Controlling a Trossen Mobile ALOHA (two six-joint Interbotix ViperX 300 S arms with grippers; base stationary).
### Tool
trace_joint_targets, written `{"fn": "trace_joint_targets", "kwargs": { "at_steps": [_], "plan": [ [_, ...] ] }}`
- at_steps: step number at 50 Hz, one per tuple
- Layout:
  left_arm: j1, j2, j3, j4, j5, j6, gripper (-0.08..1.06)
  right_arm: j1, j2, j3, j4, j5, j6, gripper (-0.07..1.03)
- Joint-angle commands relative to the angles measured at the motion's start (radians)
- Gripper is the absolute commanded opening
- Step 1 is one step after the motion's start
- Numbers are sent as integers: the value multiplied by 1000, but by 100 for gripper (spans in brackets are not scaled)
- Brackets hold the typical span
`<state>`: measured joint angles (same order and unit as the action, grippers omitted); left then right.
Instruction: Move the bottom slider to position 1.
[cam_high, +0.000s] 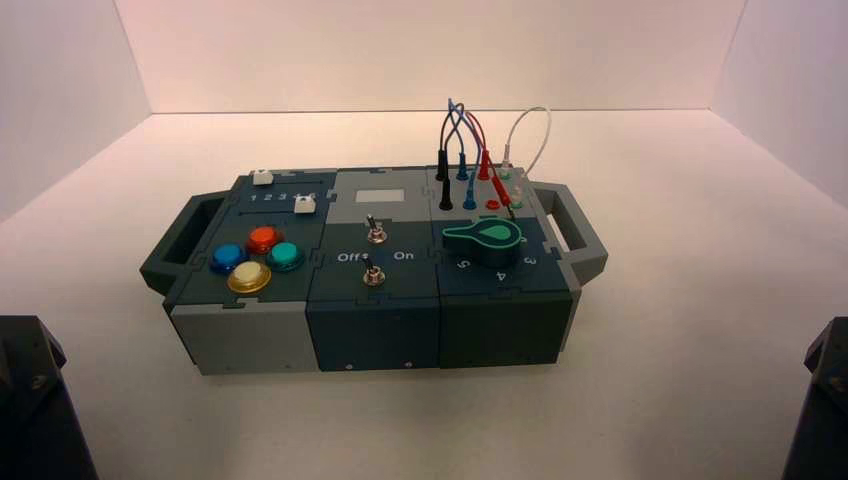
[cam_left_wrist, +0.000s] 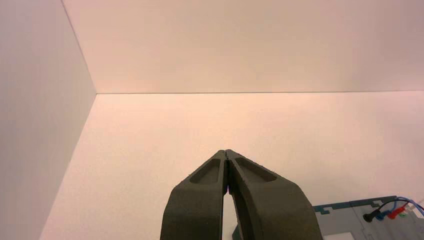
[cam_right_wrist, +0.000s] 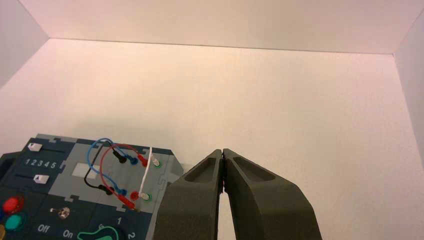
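Observation:
The dark teal box (cam_high: 375, 320) stands mid-table. Two small white square slider knobs sit on its left rear panel. The bottom slider (cam_high: 305, 205) is the nearer one, to the right of the printed digit 1 (cam_high: 254, 198) that starts the row 1 2 3 4 5. The right wrist view also shows this slider (cam_right_wrist: 40, 178) and the digit 1 (cam_right_wrist: 27, 162). My left gripper (cam_left_wrist: 226, 152) is shut and empty, held back left of the box. My right gripper (cam_right_wrist: 222, 151) is shut and empty, back right of the box.
The top slider (cam_high: 263, 177) sits behind the digit row. Several coloured round buttons (cam_high: 262, 238), two silver toggle switches (cam_high: 375, 233), a green knob (cam_high: 483, 236) and plugged wires (cam_high: 470, 140) fill the box top. Grey handles (cam_high: 575, 225) stick out at both ends. White walls enclose the table.

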<state>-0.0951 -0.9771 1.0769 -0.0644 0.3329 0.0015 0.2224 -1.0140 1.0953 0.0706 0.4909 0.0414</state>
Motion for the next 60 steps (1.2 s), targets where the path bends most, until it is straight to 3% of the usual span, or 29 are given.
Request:
{"fn": "trace_joint_targets", "kwargs": {
  "at_steps": [1,25,39,52,60],
  "plan": [
    [3,8,-17,2,-11,3,-3,-5,8,-29,-2,-3,-3,-2],
    [3,25,-17,2,6,3,-3,11,35,-32,8,9,-3,-2],
    [-38,118,-43,2,95,3,-3,156,132,-83,18,63,-3,-2],
    [-71,250,-86,2,202,5,-3,273,245,-129,114,78,-2,-2],
    [-98,314,-120,2,298,5,-3,341,342,-184,149,95,-2,-2]
  ]
}}
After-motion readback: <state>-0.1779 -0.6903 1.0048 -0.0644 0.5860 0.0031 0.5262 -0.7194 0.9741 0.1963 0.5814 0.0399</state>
